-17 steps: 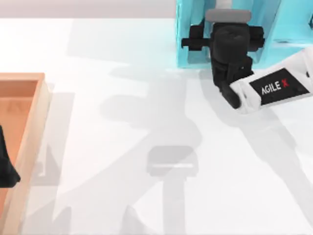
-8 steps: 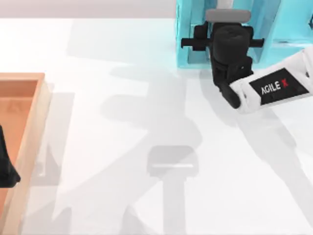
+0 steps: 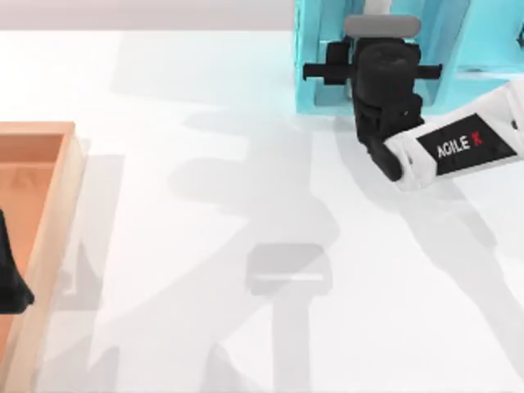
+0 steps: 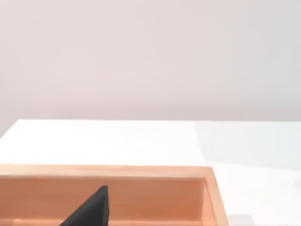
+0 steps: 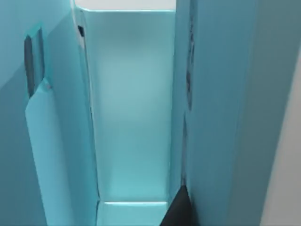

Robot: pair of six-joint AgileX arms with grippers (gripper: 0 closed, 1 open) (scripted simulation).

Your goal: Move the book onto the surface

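Observation:
My right gripper (image 3: 377, 57) reaches into the turquoise shelf unit (image 3: 315, 65) at the back right of the white surface (image 3: 205, 205). Its black body covers whatever stands in that slot from above. In the right wrist view I look down a narrow turquoise compartment (image 5: 131, 103). Beside it stands a darker teal-blue slab with a pale strip along its outer side, which looks like the book (image 5: 225, 117). A black tip of my right gripper (image 5: 178, 212) lies right against that slab. My left gripper (image 3: 8, 282) is parked at the left edge.
An orange-brown wooden tray (image 3: 49, 205) lies at the left, with the left arm above it; its rim (image 4: 141, 172) shows in the left wrist view. The shelf's dividers close in tightly around the right gripper. White table spreads between tray and shelf.
The right gripper has stayed in the same place in the shelf. The left arm has not moved.

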